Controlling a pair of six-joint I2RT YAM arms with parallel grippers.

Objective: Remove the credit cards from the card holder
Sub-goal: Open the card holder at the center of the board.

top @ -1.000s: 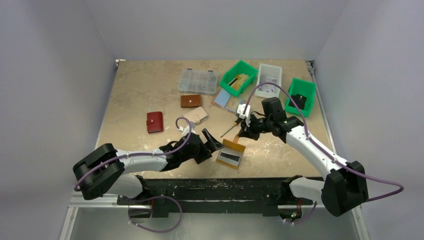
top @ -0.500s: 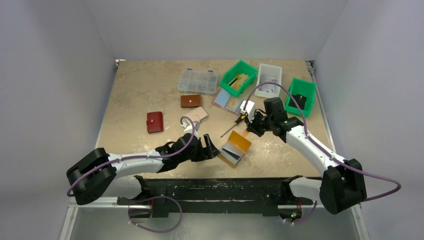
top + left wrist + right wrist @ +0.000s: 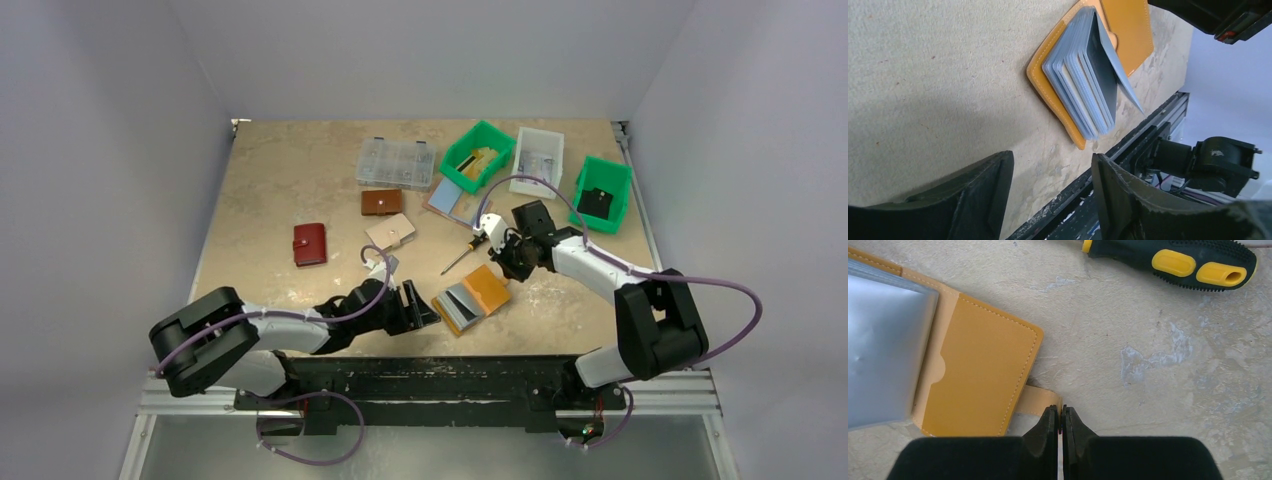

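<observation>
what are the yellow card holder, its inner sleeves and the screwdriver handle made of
Card holder: matte leather or imitation, going by the stitched edges. Inner sleeves: thin glossy plastic, translucent blue-grey, likely. Screwdriver handle: black ribbed rubbery grip with smooth yellow inserts, probably plastic.

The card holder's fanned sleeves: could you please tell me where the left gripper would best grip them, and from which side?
Probably the free edge of the raised top leaf, approached from the left gripper side, away from the fold. The leaves fan open toward its open jaws, and only that one stands clear of the other sleeves stacked on the card holder.
</observation>
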